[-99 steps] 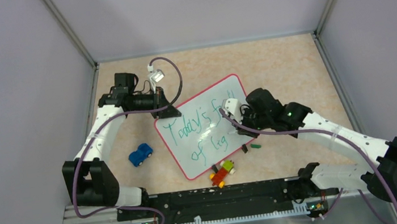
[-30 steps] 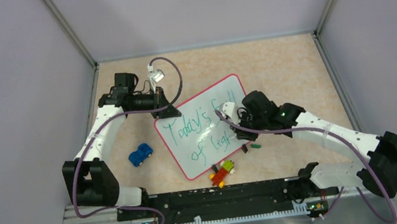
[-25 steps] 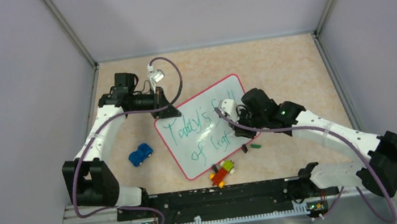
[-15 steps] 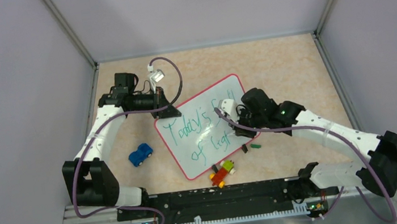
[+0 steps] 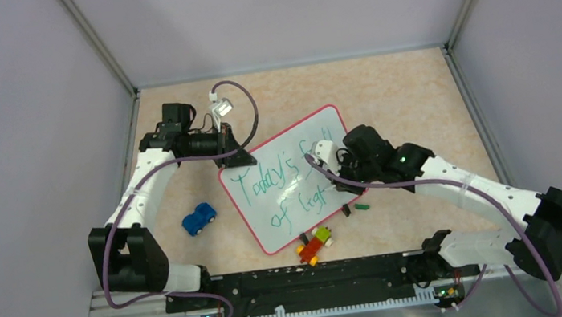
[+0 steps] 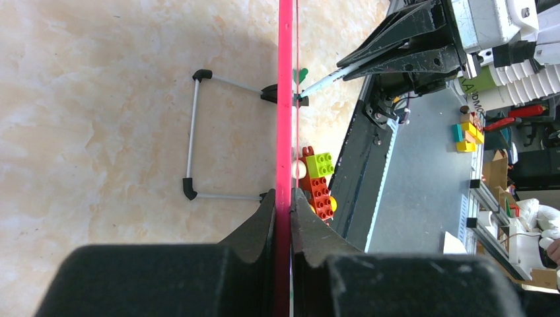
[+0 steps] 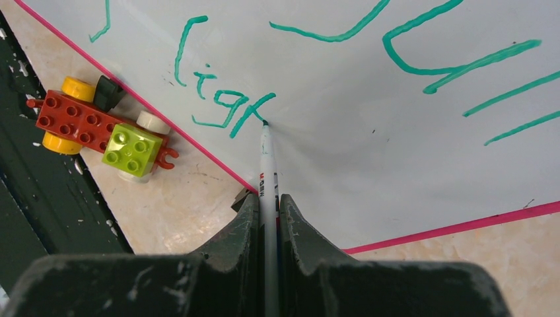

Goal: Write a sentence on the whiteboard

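The whiteboard (image 5: 268,208), white with a red-pink rim, stands tilted on the table. My left gripper (image 5: 239,157) is shut on its far top rim, seen edge-on in the left wrist view (image 6: 285,99). The sentence (image 5: 284,176) in green-teal reads "Today's full" above "of ligt"-like letters. My right gripper (image 5: 337,177) is shut on a white marker (image 7: 267,172), whose tip touches the board just right of the last stroke of the lower line (image 7: 224,109).
A toy of red, green and yellow bricks (image 5: 316,243) lies at the board's near edge. A blue toy car (image 5: 198,218) sits left of the board. A small green marker cap (image 5: 361,207) lies by the board's right corner. A wire stand (image 6: 195,139) props the board behind.
My right gripper has shifted slightly downward, and more strokes have been added after "lig". The left arm and board have not moved.
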Tool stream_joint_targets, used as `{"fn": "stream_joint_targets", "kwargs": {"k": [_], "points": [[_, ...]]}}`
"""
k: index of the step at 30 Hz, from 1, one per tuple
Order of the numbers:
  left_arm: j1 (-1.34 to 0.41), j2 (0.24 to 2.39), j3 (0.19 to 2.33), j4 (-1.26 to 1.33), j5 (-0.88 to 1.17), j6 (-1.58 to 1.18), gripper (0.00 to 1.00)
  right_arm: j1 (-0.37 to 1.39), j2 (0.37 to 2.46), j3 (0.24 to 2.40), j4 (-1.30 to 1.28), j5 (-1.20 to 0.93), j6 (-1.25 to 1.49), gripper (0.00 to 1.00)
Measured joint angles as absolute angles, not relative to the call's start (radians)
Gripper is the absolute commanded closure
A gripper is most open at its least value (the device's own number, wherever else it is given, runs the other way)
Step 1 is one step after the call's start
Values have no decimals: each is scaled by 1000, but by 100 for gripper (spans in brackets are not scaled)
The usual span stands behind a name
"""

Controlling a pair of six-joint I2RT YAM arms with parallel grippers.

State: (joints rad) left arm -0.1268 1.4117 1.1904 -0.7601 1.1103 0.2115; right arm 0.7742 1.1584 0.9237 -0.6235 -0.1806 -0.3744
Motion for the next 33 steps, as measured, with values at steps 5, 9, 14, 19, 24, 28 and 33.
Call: {"fn": "stream_joint_targets", "kwargs": {"k": [5, 9, 14, 19, 24, 28, 33], "points": [[-127, 1412, 1190, -760, 1110, 212, 100, 774, 1150, 903, -620, -183, -381, 100], [-127, 1412, 1190, -760, 1111, 212, 100, 774, 1148, 882, -636, -192, -388, 100], [-127, 1412, 1190, -760, 1111, 212, 100, 776, 1148, 870, -649, -197, -400, 100], [-127, 1412, 1190, -760, 1111, 212, 100, 776, 1147, 870, -663, -219, -402, 100], [-127, 1412, 1190, -759, 1111, 212, 100, 776, 1127, 888, -696, -242, -400, 100], [-127, 1412, 1190, -760, 1111, 212, 100, 776, 1110, 913, -690, -209, -392, 100], [-127, 1412, 1190, -759, 1111, 212, 100, 776, 1111, 922, -665, -165, -379, 100]]}}
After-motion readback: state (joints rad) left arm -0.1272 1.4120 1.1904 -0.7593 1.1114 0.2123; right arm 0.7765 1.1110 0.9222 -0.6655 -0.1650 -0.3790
